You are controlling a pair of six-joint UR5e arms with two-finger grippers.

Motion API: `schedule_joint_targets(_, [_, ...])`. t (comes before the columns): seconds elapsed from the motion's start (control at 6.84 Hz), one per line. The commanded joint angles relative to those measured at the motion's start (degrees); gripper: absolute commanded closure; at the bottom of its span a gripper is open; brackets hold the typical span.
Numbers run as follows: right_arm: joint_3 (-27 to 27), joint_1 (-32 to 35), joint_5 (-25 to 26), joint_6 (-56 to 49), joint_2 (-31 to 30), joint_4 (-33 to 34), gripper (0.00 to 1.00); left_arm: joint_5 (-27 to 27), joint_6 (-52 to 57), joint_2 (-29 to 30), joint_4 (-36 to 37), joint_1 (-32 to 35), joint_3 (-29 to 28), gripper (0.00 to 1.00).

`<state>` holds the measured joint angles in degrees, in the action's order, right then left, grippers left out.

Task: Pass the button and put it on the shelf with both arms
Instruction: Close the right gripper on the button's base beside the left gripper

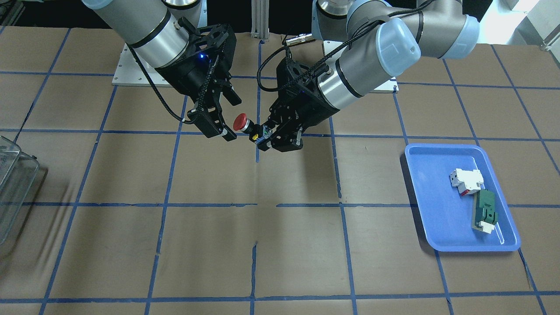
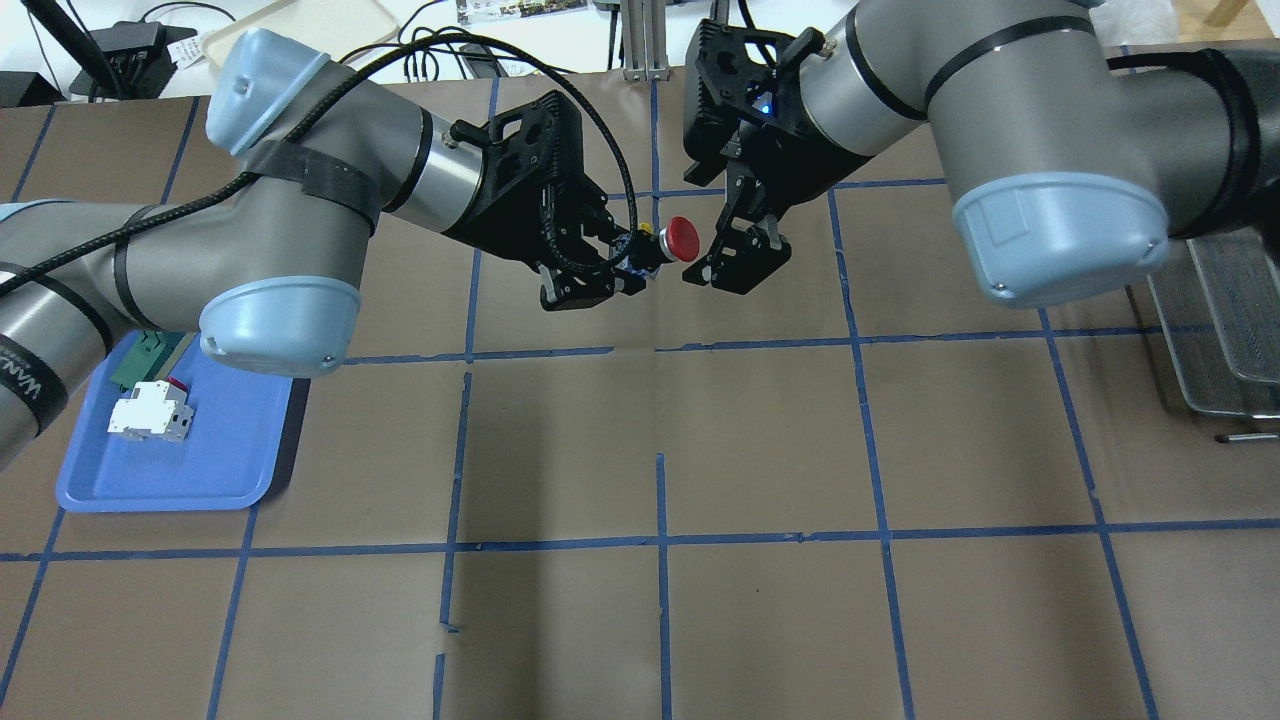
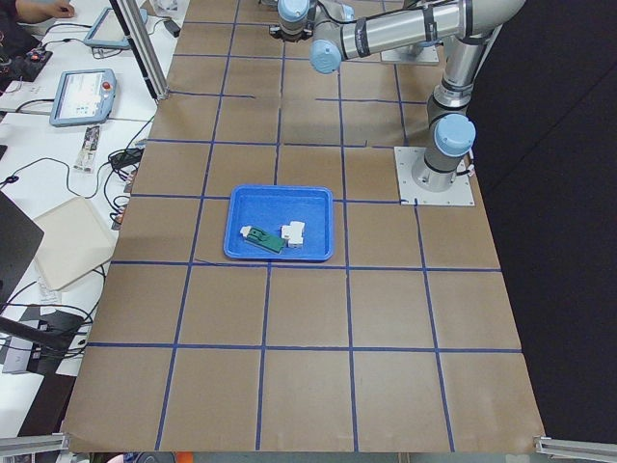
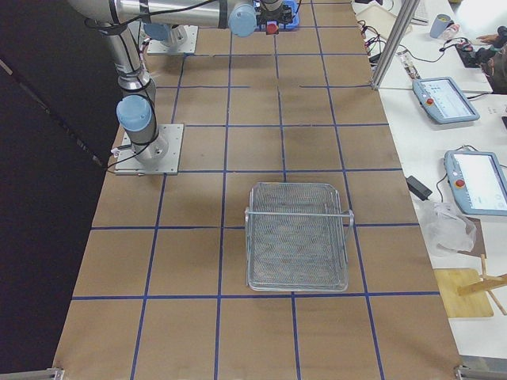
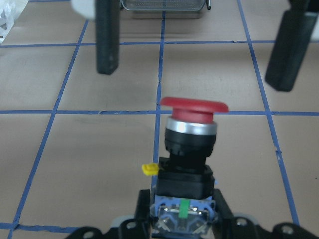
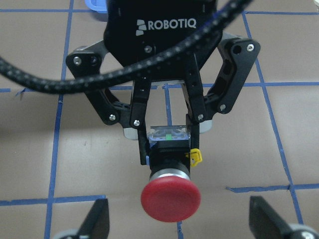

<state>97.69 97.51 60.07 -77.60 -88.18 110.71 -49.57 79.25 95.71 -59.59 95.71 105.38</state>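
Reading the overhead view as a clock face, we found the button (image 1: 242,123) held in the air above the table (image 1: 280,245), a little toward 12 o'clock from its middle. The left hand (image 1: 265,134) was clenched on the yellow-and-blue rear block, so the red cap pointed toward 3 o'clock, straight at the right hand (image 1: 232,117). That hand was spread wide, with a finger on either side of the cap, near it but not touching it. We judged this to be the hand-over itself, with the button not yet shared. For the next move, we thought the right hand should ease in toward 9 o'clock until its fingers flanked the cap or the black body. It should then close firmly before the left hand let go, because the cap is round and could slip. The wire shelf (image 4: 297,253) waited at 3 o'clock, well apart from both hands. At 8 o'clock the blue tray (image 1: 437,227) held a white-and-red block (image 1: 467,180) and a green part (image 1: 485,209) just beside it.
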Motion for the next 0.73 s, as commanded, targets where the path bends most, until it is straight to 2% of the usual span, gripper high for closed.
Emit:
schedule_joint_targets(0.0, [0.0, 0.0, 0.0, 0.0, 0.3, 0.0, 0.0, 0.0, 0.0, 0.0, 0.0, 0.0, 0.0, 1.0])
schedule_joint_targets(0.58, [0.1, 0.2, -0.7, 0.9, 1.4, -0.1, 0.0, 0.0, 0.0, 0.0, 0.0, 0.1, 0.0, 1.0])
